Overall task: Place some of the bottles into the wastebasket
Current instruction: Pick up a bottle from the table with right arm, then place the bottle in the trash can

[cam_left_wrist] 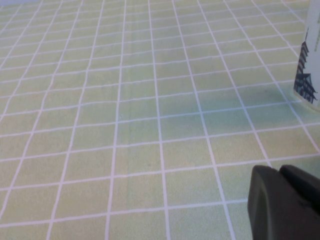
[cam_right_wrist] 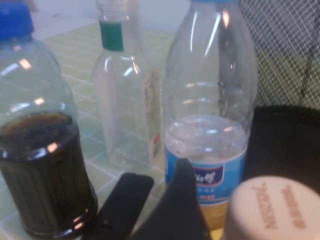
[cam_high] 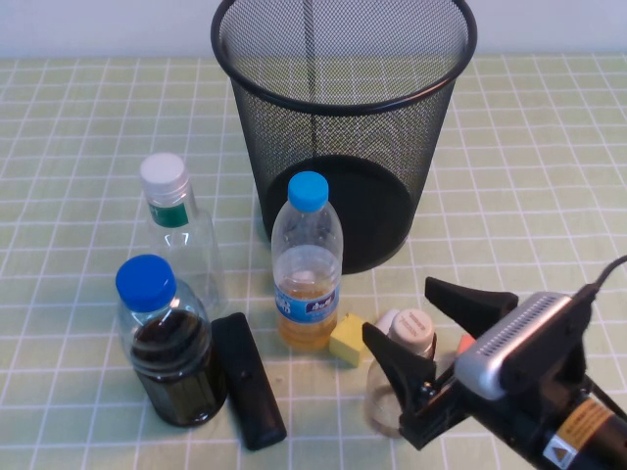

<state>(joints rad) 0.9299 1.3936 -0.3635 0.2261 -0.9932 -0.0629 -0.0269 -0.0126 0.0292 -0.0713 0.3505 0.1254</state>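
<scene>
The small clear bottle with a white cap stands at the front right of the table; its cap fills the near corner of the right wrist view. My right gripper is open, one finger on each side of this bottle's neck, not closed on it; one dark finger shows beside the cap. The taller clear bottle with a green neck band stands at the left. The black wire-mesh wastebasket stands upright at the back, empty. My left gripper is shut over bare tablecloth, outside the high view.
A blue-capped bottle with orange liquid stands just in front of the basket. A blue-capped bottle with dark liquid stands front left, a black bar-shaped object beside it. A small yellow block lies near the small bottle.
</scene>
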